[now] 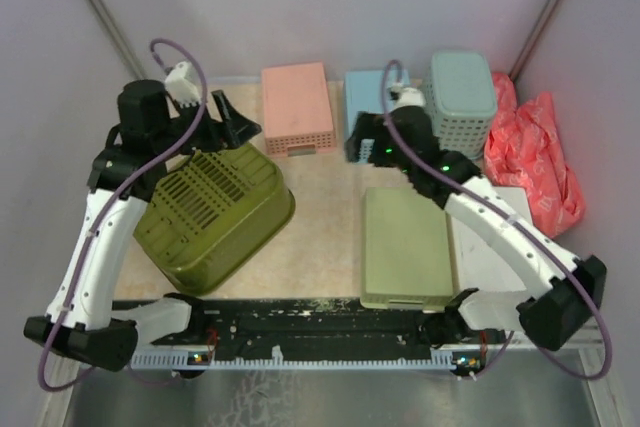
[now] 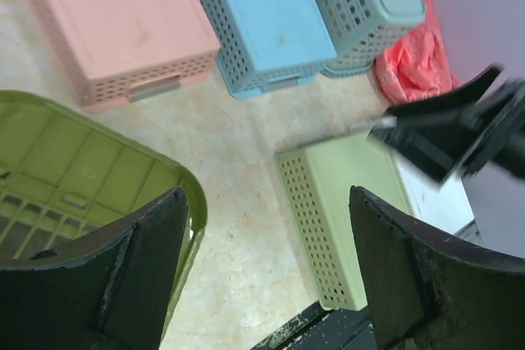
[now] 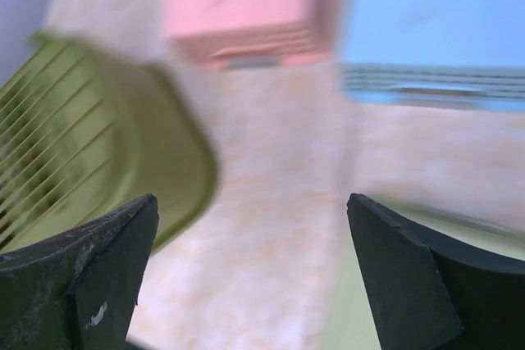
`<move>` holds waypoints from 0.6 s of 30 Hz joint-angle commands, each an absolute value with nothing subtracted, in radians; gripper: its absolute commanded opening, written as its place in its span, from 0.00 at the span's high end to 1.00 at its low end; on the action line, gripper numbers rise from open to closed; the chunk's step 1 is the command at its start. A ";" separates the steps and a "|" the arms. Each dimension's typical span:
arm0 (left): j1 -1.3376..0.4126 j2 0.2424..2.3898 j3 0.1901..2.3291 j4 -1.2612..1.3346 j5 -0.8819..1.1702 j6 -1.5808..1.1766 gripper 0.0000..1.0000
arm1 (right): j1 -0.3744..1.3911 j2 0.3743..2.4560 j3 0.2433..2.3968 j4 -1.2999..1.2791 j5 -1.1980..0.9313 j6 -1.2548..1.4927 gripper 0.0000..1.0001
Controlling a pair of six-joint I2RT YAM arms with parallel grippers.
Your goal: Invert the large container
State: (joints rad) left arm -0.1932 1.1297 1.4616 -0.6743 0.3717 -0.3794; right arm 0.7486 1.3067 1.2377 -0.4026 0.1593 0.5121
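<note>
Spotting the green tub [image 1: 215, 217] on the left of the table [image 1: 320, 197], slotted base up, leaning slightly: looks flipped, or nearly. Hovering at its far edge with the left gripper [image 2: 267, 202] spread wide, empty. Likewise the right gripper [image 3: 250, 211], spread, gripping nothing. Maybe only settling flat to go.

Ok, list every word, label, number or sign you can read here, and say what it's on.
None is readable.
The deep olive-green slotted plastic tub, pink perforated plastic basket, blue perforated plastic basket, pale teal perforated basket, light-green rectangular tray and crumpled red plastic bag show no print.
The grey tab on the pink basket's end wall looks blank.
The right wrist view is too blurred to tell.
</note>
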 commanded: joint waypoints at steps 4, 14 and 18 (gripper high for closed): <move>-0.341 1.226 1.517 -0.637 0.256 -0.314 0.12 | 0.459 1.064 1.190 -0.667 0.418 0.473 0.02; -0.350 1.134 1.391 -0.514 0.226 -0.231 0.00 | 0.457 1.038 1.308 -0.787 0.654 0.474 0.01; -0.350 1.066 1.305 -0.441 0.206 -0.255 0.00 | 0.457 1.027 1.303 -0.776 0.658 0.474 0.01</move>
State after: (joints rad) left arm -0.3447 1.1240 1.3617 -0.5507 0.2394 -0.2573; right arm 0.4492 1.0435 1.2617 -0.7738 0.6029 0.4885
